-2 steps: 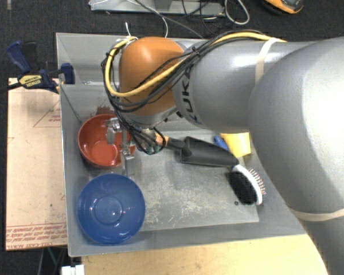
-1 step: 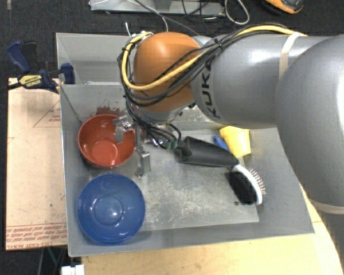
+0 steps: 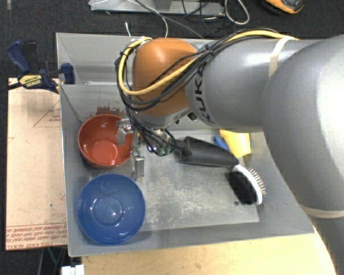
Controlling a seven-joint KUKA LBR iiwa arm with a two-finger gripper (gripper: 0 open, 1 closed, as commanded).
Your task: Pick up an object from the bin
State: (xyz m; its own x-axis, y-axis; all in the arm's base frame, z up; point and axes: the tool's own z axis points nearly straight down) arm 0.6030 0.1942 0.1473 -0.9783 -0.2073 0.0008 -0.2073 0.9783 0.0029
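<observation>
Where arm (image 3: 264,85) overhangs, yellow object (image 3: 238,143) half hidden.

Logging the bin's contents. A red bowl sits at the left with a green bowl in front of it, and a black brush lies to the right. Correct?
Not green: the camera view shows a blue bowl in front of the red bowl at the left. The black brush does lie to the right.

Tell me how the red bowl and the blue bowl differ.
Colour: the red bowl is rusty red, the blue bowl bright blue. Size: the blue bowl looks wider than the red bowl. Place: the red bowl lies right by the claw; the blue bowl sits apart in a corner of the bin. Both are round, along the left wall.
</observation>
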